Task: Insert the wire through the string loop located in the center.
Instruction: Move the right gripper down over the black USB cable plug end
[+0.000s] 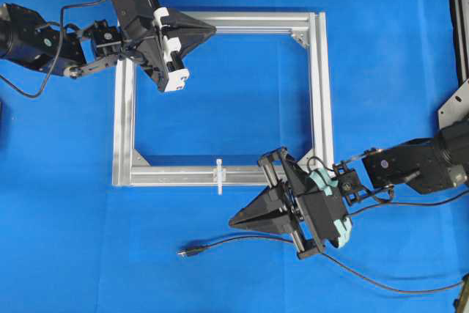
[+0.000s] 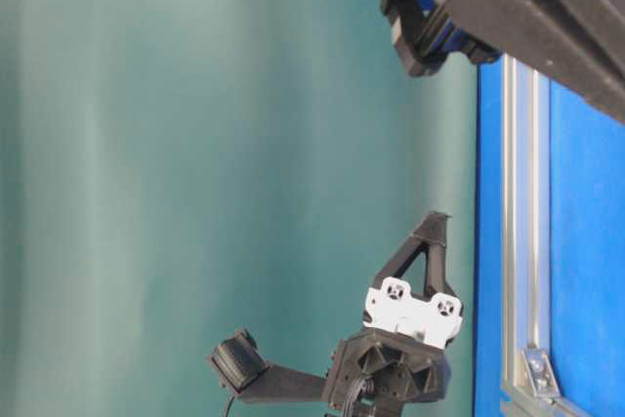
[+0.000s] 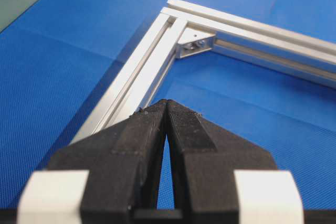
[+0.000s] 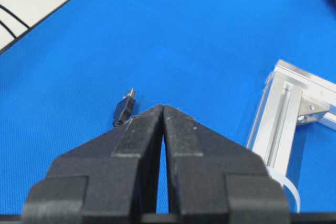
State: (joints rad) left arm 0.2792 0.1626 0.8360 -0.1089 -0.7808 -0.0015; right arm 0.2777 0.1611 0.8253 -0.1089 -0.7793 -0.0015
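The wire (image 1: 220, 242) lies loose on the blue mat in front of the silver frame (image 1: 123, 122), its small dark plug (image 1: 182, 253) pointing left. In the right wrist view the plug (image 4: 125, 108) sits just left of and past the fingertips. The string loop (image 1: 219, 176) is a thin white tie crossing the middle of the frame's near rail; the right wrist view catches it (image 4: 287, 186) low on the right. My right gripper (image 1: 231, 223) is shut and empty, just below that rail and above the wire. My left gripper (image 1: 214, 29) is shut and empty over the far rail.
The frame's rails and corner brackets (image 3: 195, 44) lie flat on the mat. The wire trails off to the right edge (image 1: 410, 290) beneath the right arm. A metal bracket (image 1: 456, 108) stands at the right edge. In the table-level view the left gripper (image 2: 437, 218) hovers off the mat.
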